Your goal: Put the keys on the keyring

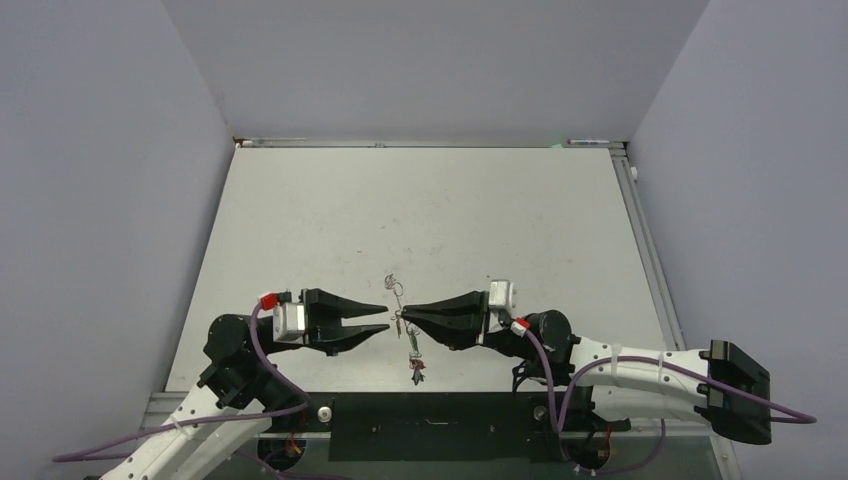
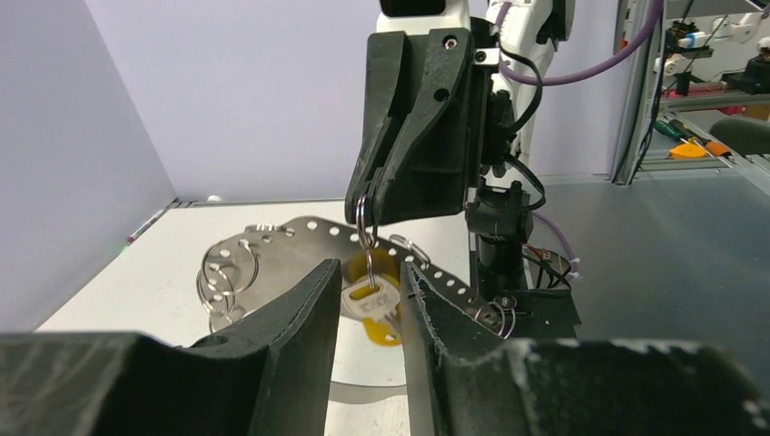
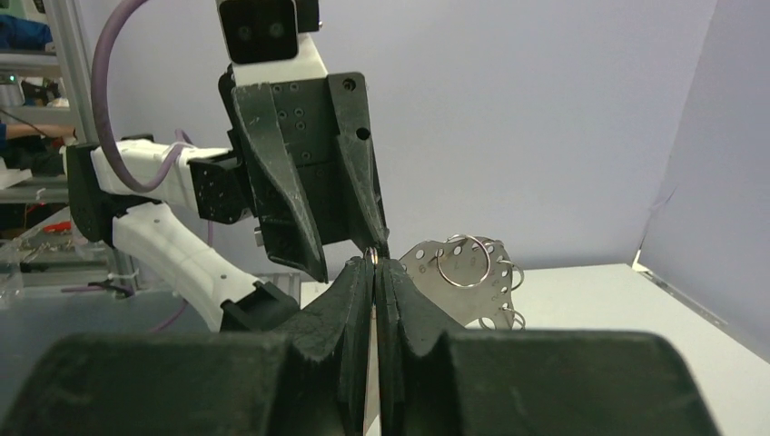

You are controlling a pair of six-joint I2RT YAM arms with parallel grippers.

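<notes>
- the desk [image 1: 420, 210] is closed in by grey walls at its far, left and right edges; open room is offered over its far half.
- the left pincer [image 1: 386, 318] is partly open and faced tip to tip by the right pincer [image 1: 404, 314], close to the near edge.
- the right pincer is clamped on a wire ring [image 2: 365, 218].
- a perforated silver plate [image 2: 281, 259] hung with rings is seen just beside it.
- the keys [image 1: 411, 345] are strung between the tips; a yellow tag [image 2: 372, 304] is hung below the ring.
- the keyring can be told apart.
</notes>
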